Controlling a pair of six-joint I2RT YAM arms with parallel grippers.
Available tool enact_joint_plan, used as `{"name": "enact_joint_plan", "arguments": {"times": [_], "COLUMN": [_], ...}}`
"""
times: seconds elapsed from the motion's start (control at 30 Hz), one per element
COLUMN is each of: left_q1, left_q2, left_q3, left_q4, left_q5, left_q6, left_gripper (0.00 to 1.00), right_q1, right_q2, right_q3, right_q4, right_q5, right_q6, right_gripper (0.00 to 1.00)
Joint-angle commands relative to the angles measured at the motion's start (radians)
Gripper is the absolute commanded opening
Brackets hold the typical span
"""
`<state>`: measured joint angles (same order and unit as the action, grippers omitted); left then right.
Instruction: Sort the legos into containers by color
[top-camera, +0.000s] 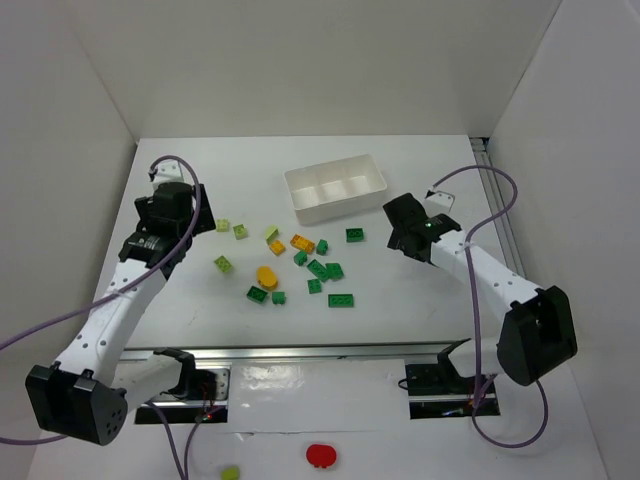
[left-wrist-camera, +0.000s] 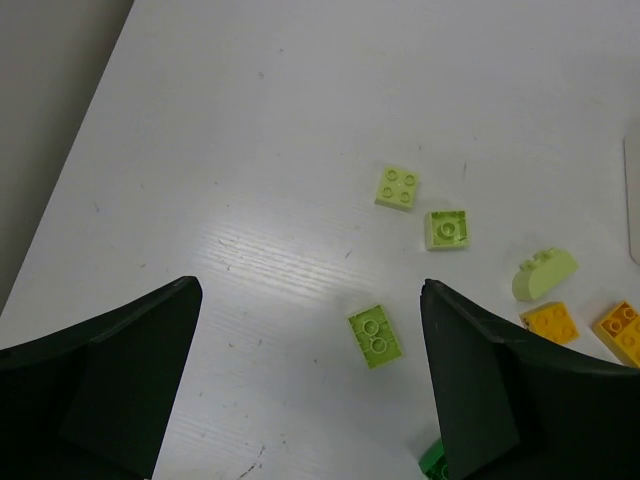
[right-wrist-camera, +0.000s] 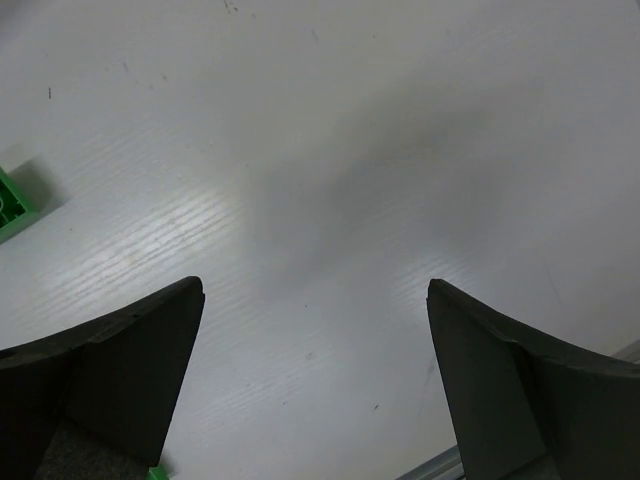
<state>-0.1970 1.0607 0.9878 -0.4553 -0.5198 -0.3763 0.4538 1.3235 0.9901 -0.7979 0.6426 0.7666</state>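
We're looking into a robotics lab, a test cell by the look of it. Plain white walls (top-camera: 300, 60) box in a white table (top-camera: 430, 310) on three sides. The left arm (top-camera: 115, 315) and right arm (top-camera: 490, 272) stand at a metal rail (top-camera: 300, 350) along the near edge, with purple cables (top-camera: 478, 330) looping loose. Legos (top-camera: 318, 268) and a white tray (top-camera: 335, 187) sit on the table.

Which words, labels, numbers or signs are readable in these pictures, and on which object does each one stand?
No text can be read in any view.
The white tray and the table carry no visible writing.
The studs of the lime brick show only faint round marks, too blurred to read.
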Motion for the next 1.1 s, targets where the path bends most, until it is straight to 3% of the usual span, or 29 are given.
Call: {"name": "enact_joint_plan", "arguments": {"times": [0.0,0.03,0.27,0.43,0.5,0.63,1.07], "left_q1": [-0.001,-0.001,-0.001,-0.01,-0.01,-0.01,-0.019], "left_q2": [-0.015,-0.015,0.091,0.125,0.156,0.242,0.283], "left_q3": [0.043,0.054,0.13,0.152,0.193,0.293,0.282], "left_q4": [0.015,0.027,-0.016,-0.016,-0.034,-0.163,-0.163], "left_q5": [0.013,0.123,0.253,0.311,0.302,0.354,0.391], "left_q6": [0.023,0.078,0.05,0.071,0.005,-0.035,-0.035], "left_gripper": [1.0,1.0,1.0,1.0,1.0,1.0,1.0], "right_q1": [0.008,0.017,0.052,0.111,0.12,0.146,0.134], "right_q2": [0.025,0.039,0.025,-0.101,-0.101,0.023,0.417], "right_q3": [0.009,0.018,-0.008,-0.157,-0.182,-0.139,0.061], "right_q4": [0.031,0.031,0.138,0.431,0.491,0.517,0.654], "right_q5": [0.012,0.0,-0.109,-0.311,-0.343,-0.38,-0.333], "right_q6": [0.0,0.0,-0.073,-0.197,-0.207,-0.259,-0.351], "right_gripper": [1.0,1.0,1.0,0.96,0.96,0.97,0.99]}}
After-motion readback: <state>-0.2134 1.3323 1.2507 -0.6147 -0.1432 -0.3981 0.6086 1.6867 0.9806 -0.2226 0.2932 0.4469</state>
